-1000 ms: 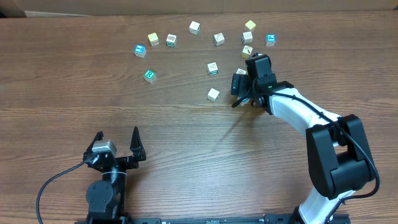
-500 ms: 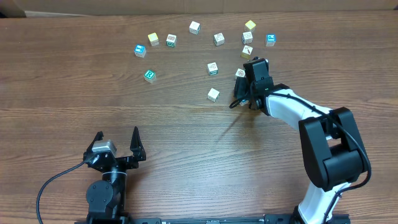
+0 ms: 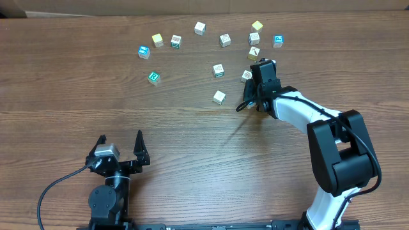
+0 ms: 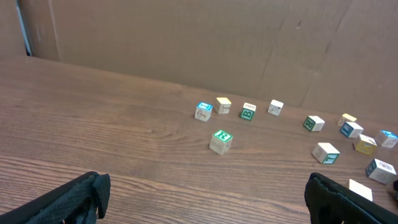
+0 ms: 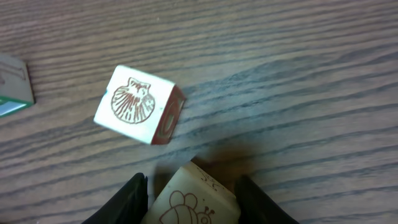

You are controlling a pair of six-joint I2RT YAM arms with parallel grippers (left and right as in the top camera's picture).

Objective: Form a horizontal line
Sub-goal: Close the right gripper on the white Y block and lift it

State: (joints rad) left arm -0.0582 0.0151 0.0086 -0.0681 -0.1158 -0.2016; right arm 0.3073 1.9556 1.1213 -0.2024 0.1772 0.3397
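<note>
the task is judged to be at its very start. no row has been formed: about a dozen small cubes [image 3: 200,27] are seen scattered over the far half of the counter [image 3: 192,160], and no two are found touching side by side. a cube with a green letter [image 3: 153,77] lies alone toward the left, a blue-marked cube [image 3: 144,52] and a yellow one [image 3: 157,39] lie beyond it, and the others are spread toward the right.

one cube is being dealt with. in the right wrist view a pale cube with a bee drawing [image 5: 196,205] is framed between the right jaws, one finger on each side, on the wood just right of the middle of the counter. whether it is already clenched cannot be told, since a thin dark gap is seen at one finger. a cube with a shell drawing [image 5: 138,104], a red letter on its side face, lies just beside the bee cube but apart from it, turned at an angle.

the left jaws are spread wide and empty, parked at the near edge, well apart from every cube.

everything is left to be done: cubes are to be brought together, squared up and set touching in a straight row.

no container is seen in any view; the cubes lie directly on the counter.
</note>
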